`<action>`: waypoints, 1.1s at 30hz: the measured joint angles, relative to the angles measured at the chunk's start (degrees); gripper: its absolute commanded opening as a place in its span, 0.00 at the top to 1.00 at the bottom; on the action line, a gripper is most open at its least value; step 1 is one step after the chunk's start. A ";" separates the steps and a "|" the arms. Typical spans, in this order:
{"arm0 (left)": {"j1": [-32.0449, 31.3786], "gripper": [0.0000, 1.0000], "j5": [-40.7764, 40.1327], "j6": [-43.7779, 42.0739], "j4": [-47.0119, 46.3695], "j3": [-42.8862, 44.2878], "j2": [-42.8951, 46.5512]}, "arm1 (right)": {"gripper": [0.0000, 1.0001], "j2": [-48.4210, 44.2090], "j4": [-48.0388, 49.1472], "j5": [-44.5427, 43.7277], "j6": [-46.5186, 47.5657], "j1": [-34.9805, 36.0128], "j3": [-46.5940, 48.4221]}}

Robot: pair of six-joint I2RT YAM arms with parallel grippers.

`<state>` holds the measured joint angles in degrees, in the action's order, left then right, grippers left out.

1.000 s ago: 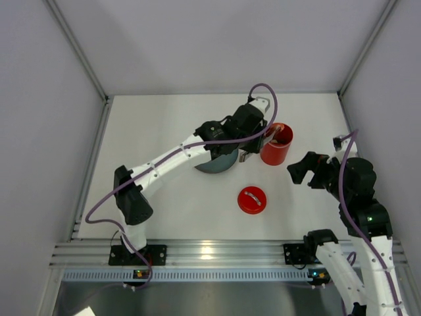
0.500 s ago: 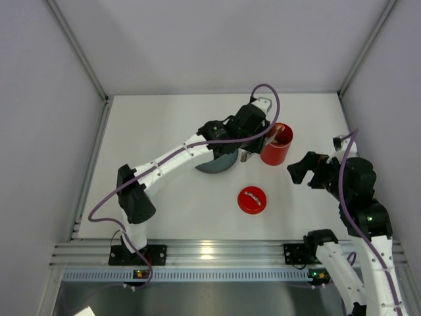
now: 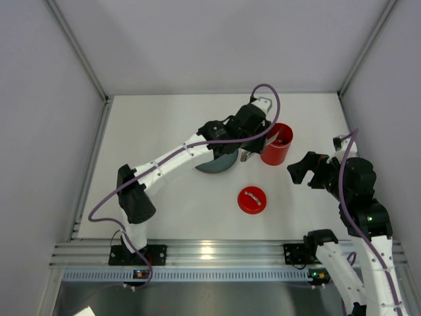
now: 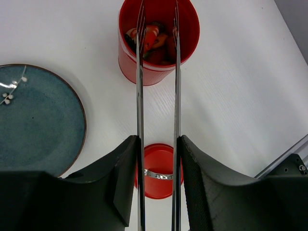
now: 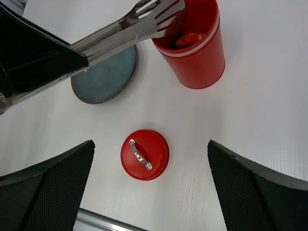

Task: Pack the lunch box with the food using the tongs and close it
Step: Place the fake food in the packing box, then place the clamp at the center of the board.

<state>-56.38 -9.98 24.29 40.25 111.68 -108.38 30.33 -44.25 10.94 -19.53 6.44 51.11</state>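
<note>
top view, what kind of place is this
Probably a robot lab test cell: a white table boxed in by blank panels, an aluminium rail carrying two arm bases, and a few props like the red lunch box.

From the top, the left arm [image 3: 174, 157] covers most of the plate [image 3: 214, 168] beside the box [image 3: 276, 153], only a crescent peeks out. Left wrist cam: the box's far rim runs off the top edge, and the food [image 4: 151, 34] inside is a jumble behind the tongs [image 4: 139, 96], can't tell pieces apart. Lid [image 4: 158, 159], nearer than the box, is mostly visible between the left gripper's fingers. Right wrist cam clips the box rim too, tongs' handle end is partly behind the left gripper.
</note>
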 measured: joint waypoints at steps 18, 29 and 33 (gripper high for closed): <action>30.10 0.54 -17.35 12.26 -0.79 -34.45 35.36 | 0.01 -0.22 0.07 0.98 -0.04 0.00 -0.02; 38.25 0.45 -15.87 21.05 -9.05 -61.18 37.00 | 0.01 1.11 0.44 2.60 -0.07 0.00 -0.63; 38.91 0.39 -14.78 22.77 -12.46 -64.94 36.00 | 0.01 1.77 0.74 3.10 -0.04 0.00 -2.23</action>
<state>-17.47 -24.75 47.07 27.79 46.74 -72.38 32.10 -43.51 14.04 -19.57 6.44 48.88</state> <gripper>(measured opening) 0.586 0.993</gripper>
